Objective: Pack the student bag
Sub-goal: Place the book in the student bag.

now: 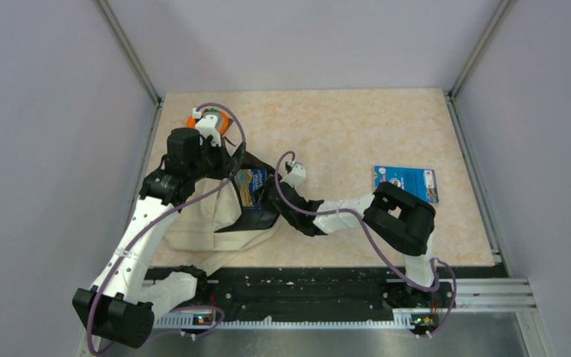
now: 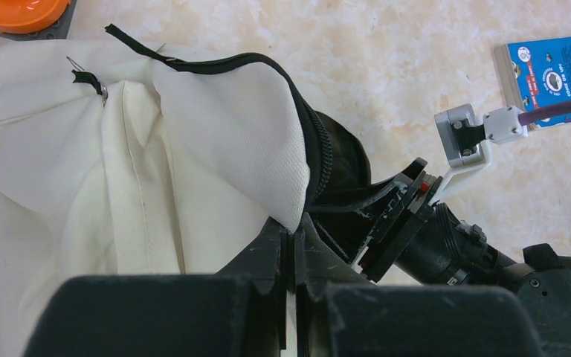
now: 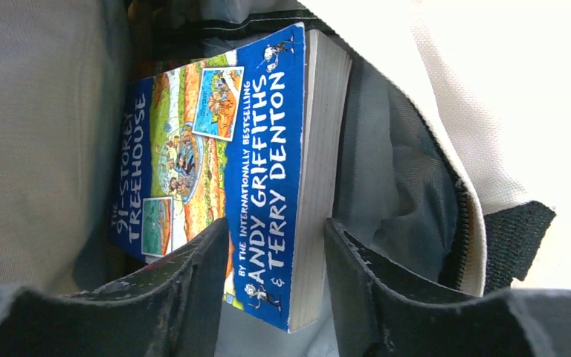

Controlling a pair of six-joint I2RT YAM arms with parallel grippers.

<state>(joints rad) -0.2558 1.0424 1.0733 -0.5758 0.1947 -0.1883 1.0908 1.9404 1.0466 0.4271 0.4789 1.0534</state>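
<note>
Jaws of the left gripper [image 2: 291,236] are pinched shut on the zippered flap of the student bag [image 1: 201,216], slumped at the left side of the table [image 1: 342,134], while those of the right gripper [image 3: 276,238] stand parted inside it around a paperback [image 3: 268,134], seemingly unclamped. With that book lying in the bag, the right arm should next back out clear of the zipper and fetch the blue booklet [image 1: 407,182] well off to the right. The paperback's cover reads "91-Storey Treehouse" and "by the internationally bestselling Andy Griffiths & Terry Denton".
</note>
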